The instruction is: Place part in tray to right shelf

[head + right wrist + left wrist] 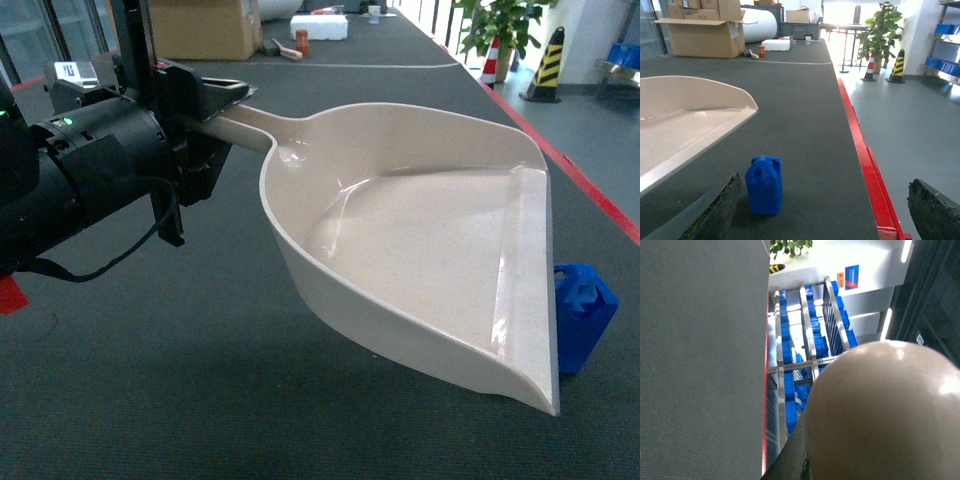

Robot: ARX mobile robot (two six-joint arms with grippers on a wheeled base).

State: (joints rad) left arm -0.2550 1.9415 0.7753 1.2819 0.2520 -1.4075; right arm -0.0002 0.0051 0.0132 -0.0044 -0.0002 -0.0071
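Head view: the left gripper [215, 105] is clamped on the long handle of the beige tray [420, 250], which hangs tilted above the dark counter [150, 400], its flat front lip toward the right. The blue part [583, 315] stands upright on the counter just beyond that lip — outside the tray, close to the red counter edge.

Right wrist view: the right gripper [825, 207] is spread wide, its two pads well apart and holding nothing; the part stands just beside the left pad [720, 207].

Left wrist view: the end of the tray's handle is in the foreground; behind it, the right shelf [810, 340] with steel rails and blue crates [786, 335].
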